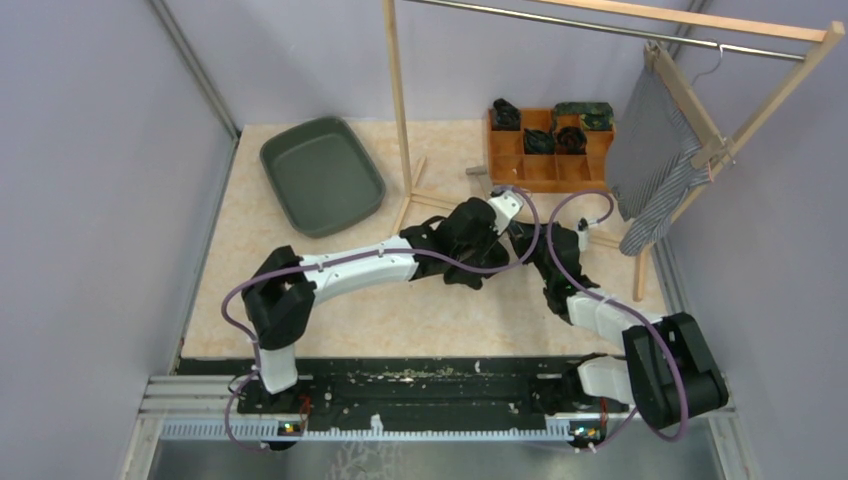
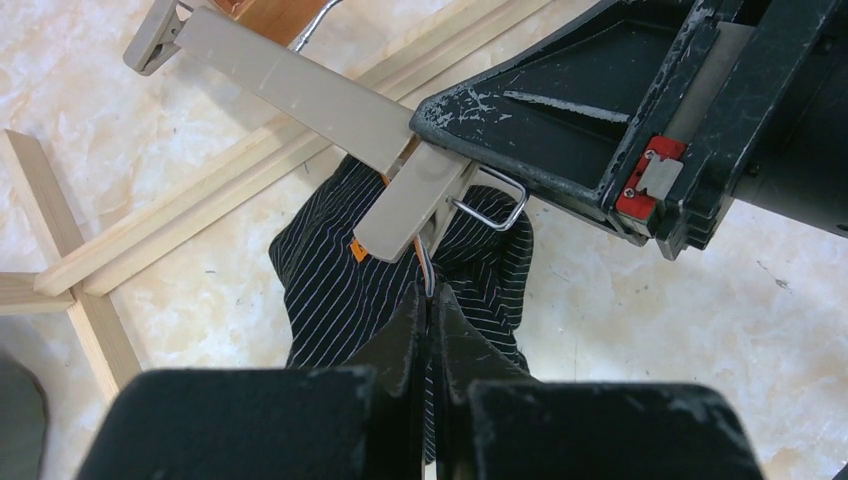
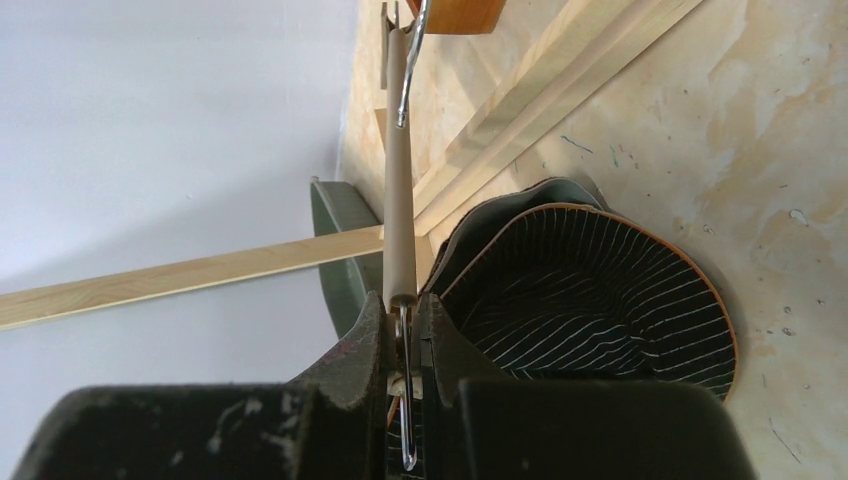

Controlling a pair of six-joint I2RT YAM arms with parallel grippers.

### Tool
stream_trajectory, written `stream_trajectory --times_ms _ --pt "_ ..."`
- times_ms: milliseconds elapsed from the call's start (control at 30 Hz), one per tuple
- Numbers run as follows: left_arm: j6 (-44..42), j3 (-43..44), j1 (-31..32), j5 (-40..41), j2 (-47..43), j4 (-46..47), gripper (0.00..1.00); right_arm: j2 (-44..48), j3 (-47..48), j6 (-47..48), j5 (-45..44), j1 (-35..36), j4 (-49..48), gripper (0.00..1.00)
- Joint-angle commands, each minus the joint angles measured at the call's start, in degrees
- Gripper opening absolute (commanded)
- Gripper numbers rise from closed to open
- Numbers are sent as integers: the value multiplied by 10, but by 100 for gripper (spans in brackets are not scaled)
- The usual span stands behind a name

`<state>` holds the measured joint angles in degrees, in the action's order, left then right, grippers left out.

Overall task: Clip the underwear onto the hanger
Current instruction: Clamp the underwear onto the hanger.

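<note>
While overhead hides both grasps | left fingers (image 2: 404,335) pinch underwear (image 2: 325,270) | right fingers (image 3: 366,345) clamp hanger (image 3: 398,200)

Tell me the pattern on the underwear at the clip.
Underwear: dark with thin white pinstripes, orange edge trim; clearest in right wrist view.

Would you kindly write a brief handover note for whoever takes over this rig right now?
Left pincer: shut on an edge of the striped underwear, just below the near clip of the hanger.
Right pincer: shut on the hanger at that clip end, holding the bar low over the table.
Things: the underwear hangs from the left pincer under the near clip; the far clip is empty.
Done: both items gripped, fabric edge at the near clip.
Left: whether the near clip bites the fabric cannot be told; confirm it, then fasten the other side to the far clip.
</note>
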<state>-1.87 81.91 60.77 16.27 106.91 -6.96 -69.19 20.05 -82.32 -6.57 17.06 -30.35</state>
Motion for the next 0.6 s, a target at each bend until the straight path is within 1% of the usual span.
stream_trajectory --times_ms 0,567 --pt "-9 29 6 -4 12 -14 0 2 35 -3 -3 -1 -27 0" --pt "-9 48 12 3 25 -27 0 -1 35 -3 -2 -1 -22 0"
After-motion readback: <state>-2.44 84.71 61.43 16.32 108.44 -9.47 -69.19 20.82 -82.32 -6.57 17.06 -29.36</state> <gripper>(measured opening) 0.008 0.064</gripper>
